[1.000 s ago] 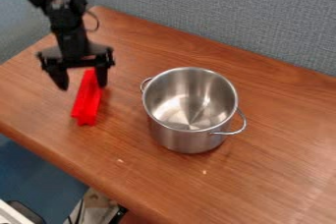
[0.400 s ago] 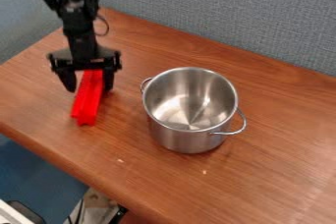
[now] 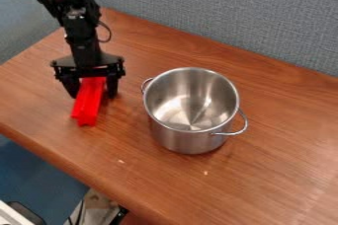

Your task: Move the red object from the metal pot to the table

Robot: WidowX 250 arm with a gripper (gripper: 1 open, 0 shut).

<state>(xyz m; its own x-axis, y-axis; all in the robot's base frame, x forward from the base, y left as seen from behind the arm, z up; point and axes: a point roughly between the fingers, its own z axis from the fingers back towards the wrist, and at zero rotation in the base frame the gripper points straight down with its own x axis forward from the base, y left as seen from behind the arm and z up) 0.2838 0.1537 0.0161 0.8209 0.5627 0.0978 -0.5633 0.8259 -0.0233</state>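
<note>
The red object (image 3: 87, 103), a long flat bright red bar, lies on the table (image 3: 53, 120) to the left of the metal pot (image 3: 193, 109). Nothing shows inside the shiny pot, which stands upright with its two loop handles. My black gripper (image 3: 90, 78) points straight down over the far end of the red bar, open, with one finger on each side of it. The bar's near end sticks out toward the table's front edge.
The table's front edge runs diagonally below the bar and pot. A blue-grey wall stands behind the table. Bare wood lies right of the pot and in front of it.
The gripper has sunk lower and shifted a little to the right, so its open fingers now straddle the bar's far end. The bar and pot have not moved.
</note>
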